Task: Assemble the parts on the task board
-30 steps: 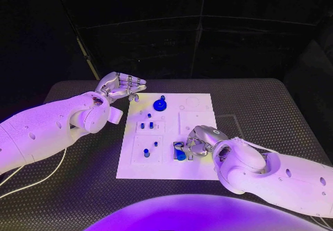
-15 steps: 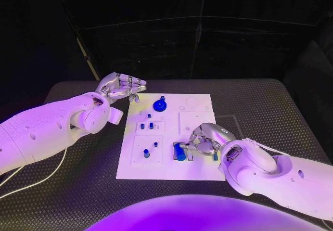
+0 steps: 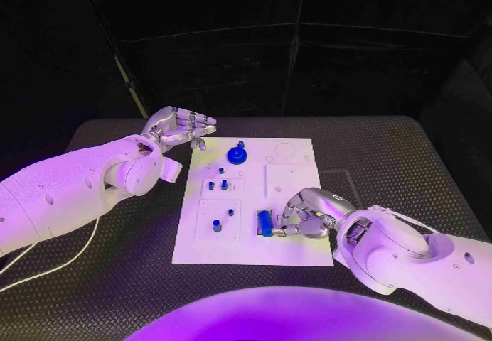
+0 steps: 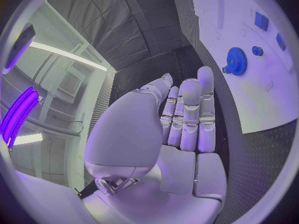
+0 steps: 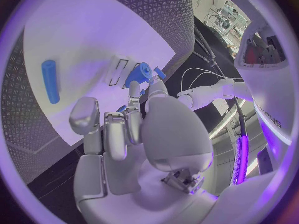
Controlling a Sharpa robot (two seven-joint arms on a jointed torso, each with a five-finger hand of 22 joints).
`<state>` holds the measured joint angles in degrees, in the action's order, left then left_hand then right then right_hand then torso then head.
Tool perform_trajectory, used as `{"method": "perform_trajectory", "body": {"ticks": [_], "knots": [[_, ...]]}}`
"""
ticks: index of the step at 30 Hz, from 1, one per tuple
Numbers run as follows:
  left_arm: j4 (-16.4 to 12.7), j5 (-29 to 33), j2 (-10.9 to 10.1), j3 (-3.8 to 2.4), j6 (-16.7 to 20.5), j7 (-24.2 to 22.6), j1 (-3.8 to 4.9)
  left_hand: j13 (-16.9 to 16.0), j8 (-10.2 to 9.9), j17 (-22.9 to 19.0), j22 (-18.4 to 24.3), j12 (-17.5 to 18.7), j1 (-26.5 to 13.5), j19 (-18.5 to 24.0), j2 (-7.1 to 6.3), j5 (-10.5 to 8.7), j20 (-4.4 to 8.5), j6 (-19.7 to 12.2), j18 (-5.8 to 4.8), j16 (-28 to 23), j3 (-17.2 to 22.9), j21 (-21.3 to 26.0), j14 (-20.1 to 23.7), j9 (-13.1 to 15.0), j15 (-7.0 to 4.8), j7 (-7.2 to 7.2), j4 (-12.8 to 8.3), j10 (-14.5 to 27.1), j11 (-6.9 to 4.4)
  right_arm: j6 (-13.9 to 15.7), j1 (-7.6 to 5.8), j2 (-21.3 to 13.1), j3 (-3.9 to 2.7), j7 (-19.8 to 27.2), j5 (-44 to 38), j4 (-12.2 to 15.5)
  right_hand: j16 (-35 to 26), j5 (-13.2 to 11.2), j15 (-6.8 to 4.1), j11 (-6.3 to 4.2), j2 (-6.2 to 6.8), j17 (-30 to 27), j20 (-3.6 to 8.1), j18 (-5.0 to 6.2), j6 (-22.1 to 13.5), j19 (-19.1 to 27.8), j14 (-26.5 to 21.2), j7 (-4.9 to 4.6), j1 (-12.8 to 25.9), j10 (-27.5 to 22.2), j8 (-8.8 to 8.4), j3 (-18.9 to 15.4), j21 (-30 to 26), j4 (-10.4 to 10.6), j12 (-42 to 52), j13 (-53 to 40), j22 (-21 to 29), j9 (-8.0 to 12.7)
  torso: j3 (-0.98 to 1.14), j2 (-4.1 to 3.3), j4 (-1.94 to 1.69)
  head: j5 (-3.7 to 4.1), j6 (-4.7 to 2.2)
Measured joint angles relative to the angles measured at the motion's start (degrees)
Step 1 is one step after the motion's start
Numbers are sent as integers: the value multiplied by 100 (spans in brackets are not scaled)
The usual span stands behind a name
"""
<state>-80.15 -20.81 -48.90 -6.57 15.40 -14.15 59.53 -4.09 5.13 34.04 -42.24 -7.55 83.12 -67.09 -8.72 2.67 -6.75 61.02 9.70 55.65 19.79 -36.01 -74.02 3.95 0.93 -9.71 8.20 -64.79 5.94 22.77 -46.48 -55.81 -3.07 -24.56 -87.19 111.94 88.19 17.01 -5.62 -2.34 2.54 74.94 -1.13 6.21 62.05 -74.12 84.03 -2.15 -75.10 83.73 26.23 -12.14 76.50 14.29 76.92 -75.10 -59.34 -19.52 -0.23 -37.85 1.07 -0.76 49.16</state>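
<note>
The white task board (image 3: 292, 153) lies mid-table. A blue gear (image 3: 237, 155) sits at its far edge, also in the left wrist view (image 4: 236, 60). Several small blue parts (image 3: 216, 185) stand in the left column. A blue cylinder (image 3: 266, 224) lies near the front edge, also in the right wrist view (image 5: 50, 80). My right hand (image 3: 306, 217) hovers just right of the cylinder, a fingertip touching its near end, fingers (image 5: 118, 129) loosely bent around nothing. My left hand (image 3: 180, 128) is raised off the board's far left corner, fingers (image 4: 190, 114) side by side, holding nothing.
The black patterned table (image 3: 410, 156) surrounds the board, with bare room right of it and behind it. A white cable (image 3: 62, 263) runs along the left side. My left forearm (image 3: 72, 188) stretches along the board's left edge.
My right hand has drawn back to the right and toward me, mostly off the blue cylinder, which now lies uncovered on the board. The left hand has stayed put.
</note>
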Motion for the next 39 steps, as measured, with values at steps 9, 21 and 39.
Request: {"method": "perform_trajectory", "body": {"ticks": [9, 21, 39], "knots": [[8, 0, 8, 0, -3, 3, -1, 0, 0, 0, 0, 0, 0, 0, 0, 0, 0, 0, 0, 0, 0, 0, 0, 0, 0, 0, 0, 0, 0, -127, 0, 55, 0, 130, 105, -95, 0, 0, 0, 21, -62, -1, 0, 0, 0, 0, 0, 0, -62, -21, -29, 0, 0, 0, 1, -1, -2, 0, -5, -7, -9, 9, -4], [-7, 0, -6, 0, -6, 7, -2, 0, 0, 0, 0, 0, 0, 0, 0, 0, 0, 0, 0, 0, 0, 0, 0, 0, 0, 0, 0, 0, 0, -87, -1, 355, 0, -83, 24, -386, 0, 0, 0, 21, -121, -1, 0, 0, 15, 0, 0, 14, -121, -22, -29, 1, 0, 33, 29, -2, -45, -1, -9, -17, -21, -13, 25], [-31, 0, -33, 0, -8, 16, -2, -1, 0, -6, 6, 0, 0, 0, 0, 0, 0, 0, 0, 0, 0, 0, 0, 0, 0, 0, 0, 0, 0, -153, 6, 524, 4, -241, -75, -504, 0, -218, 0, 21, -54, -2, 0, 0, 21, 0, 0, 21, -326, -21, -29, -65, 0, 1, 16, -11, -12, -4, -5, -10, -6, -26, 68]]}}
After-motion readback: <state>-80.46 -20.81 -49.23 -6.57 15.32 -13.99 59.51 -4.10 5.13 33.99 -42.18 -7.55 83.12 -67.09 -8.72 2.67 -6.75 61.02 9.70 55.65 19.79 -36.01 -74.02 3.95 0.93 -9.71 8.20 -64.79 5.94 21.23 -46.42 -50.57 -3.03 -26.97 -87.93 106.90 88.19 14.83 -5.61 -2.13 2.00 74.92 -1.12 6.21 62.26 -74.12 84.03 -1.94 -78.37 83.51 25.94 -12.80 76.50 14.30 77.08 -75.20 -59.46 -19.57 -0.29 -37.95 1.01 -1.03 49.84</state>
